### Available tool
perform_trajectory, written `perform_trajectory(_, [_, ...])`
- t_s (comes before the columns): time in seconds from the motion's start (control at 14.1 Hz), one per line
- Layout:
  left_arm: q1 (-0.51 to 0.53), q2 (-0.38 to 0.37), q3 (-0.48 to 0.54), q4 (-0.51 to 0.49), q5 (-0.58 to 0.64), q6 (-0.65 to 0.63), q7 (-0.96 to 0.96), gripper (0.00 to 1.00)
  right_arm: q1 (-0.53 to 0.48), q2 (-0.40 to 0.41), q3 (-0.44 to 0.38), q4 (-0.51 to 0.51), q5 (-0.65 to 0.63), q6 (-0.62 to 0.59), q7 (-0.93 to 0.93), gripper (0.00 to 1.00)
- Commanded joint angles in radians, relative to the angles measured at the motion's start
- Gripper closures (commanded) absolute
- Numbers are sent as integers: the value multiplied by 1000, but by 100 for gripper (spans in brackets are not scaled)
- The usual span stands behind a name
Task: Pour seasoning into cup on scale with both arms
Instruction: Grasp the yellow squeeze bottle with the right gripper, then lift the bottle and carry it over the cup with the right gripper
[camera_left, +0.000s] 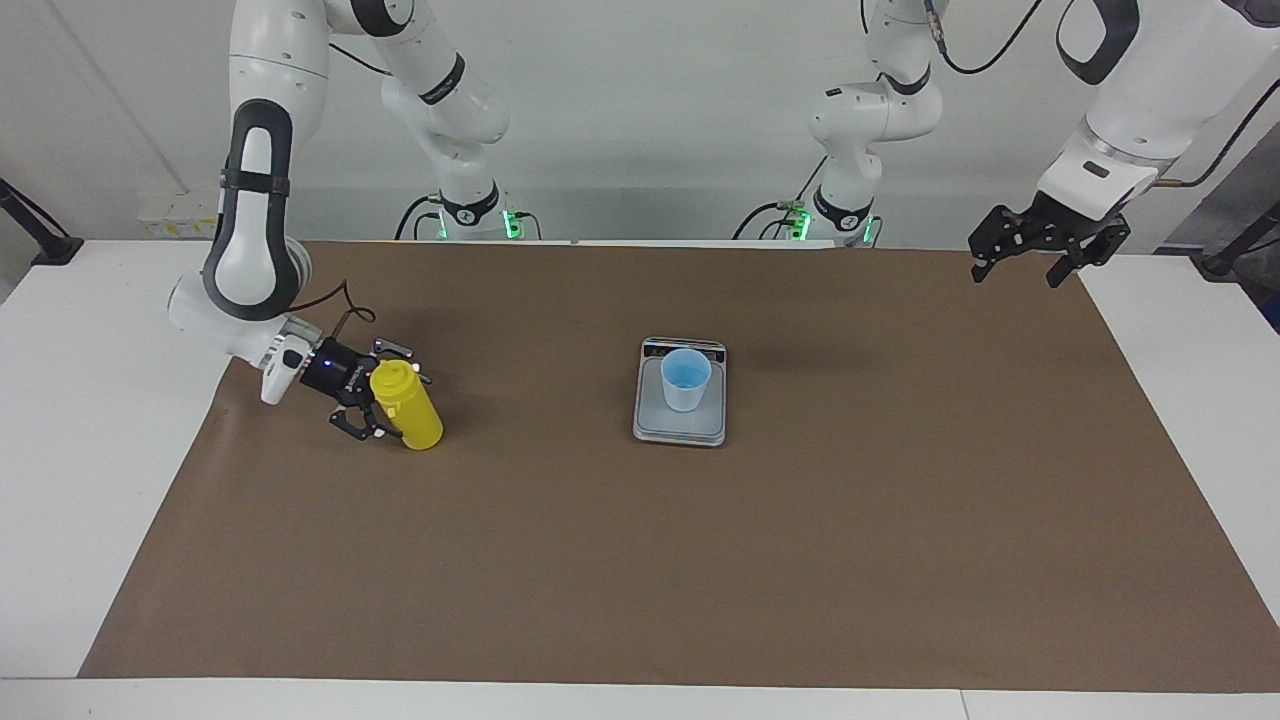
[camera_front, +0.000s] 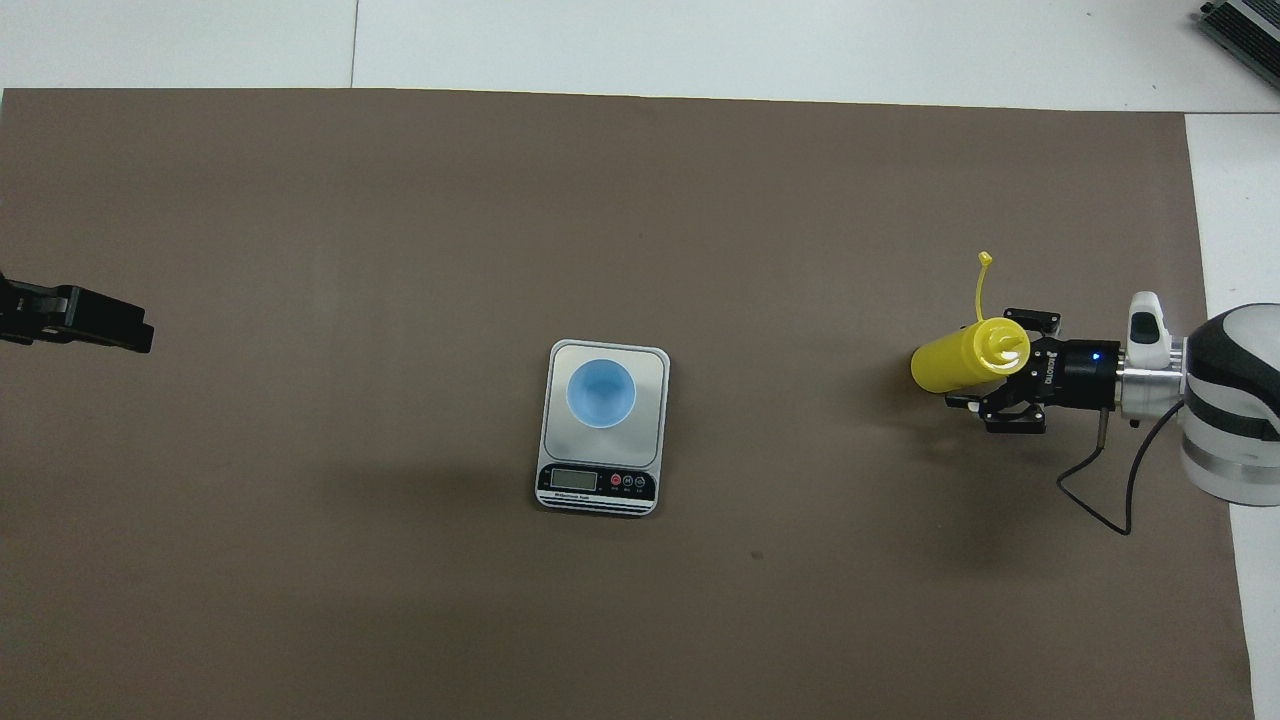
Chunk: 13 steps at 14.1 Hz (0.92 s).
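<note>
The yellow seasoning bottle (camera_left: 412, 414) (camera_front: 948, 362) stands upright on the brown mat toward the right arm's end of the table, its tethered cap (camera_front: 987, 259) off the nozzle. My right gripper (camera_left: 385, 396) (camera_front: 985, 362) is open and lies level, one finger on either side of the bottle's lower part; whether they touch it I cannot tell. The pale blue cup (camera_left: 686, 379) (camera_front: 601, 392) stands on the silver-grey scale (camera_left: 652, 426) (camera_front: 600, 484) mid-table. My left gripper (camera_left: 1015, 270) (camera_front: 95, 325) hangs open and empty over the mat's edge at the left arm's end, waiting.
A brown mat (camera_left: 640, 560) covers most of the white table (camera_left: 80, 420). A black cable (camera_front: 1110, 500) loops from the right wrist over the mat. A grey device (camera_front: 1240, 30) lies at the table's corner farthest from the robots.
</note>
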<state>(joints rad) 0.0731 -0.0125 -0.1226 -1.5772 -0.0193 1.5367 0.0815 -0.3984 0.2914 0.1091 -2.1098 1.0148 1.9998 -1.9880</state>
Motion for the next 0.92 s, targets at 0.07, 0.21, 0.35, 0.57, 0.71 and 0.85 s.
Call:
perform_trajectory(0.07, [11,-26,-5,-30,13,5,-11,0,76,-41,9,1,10,95,-8,69])
perform_trajectory(0.21, [11,-26,-5,-30,13,3,-11,0,133,-72,7,4,8,144,40,100])
perform_trajectory(0.35, [8,-26,-5,-30,13,5,-11,0,171,-103,6,7,1,174,113,100])
perform_trajectory(0.57, [1,-26,-3,-30,13,-1,-11,0,213,-123,9,33,-134,195,211,100])
perform_trajectory(0.71, [8,-26,-3,-30,15,0,-11,0,271,-133,7,69,-281,198,314,100])
perform_trajectory(0.85, [13,-26,-2,-30,15,0,-11,0,334,-130,9,114,-454,205,438,100])
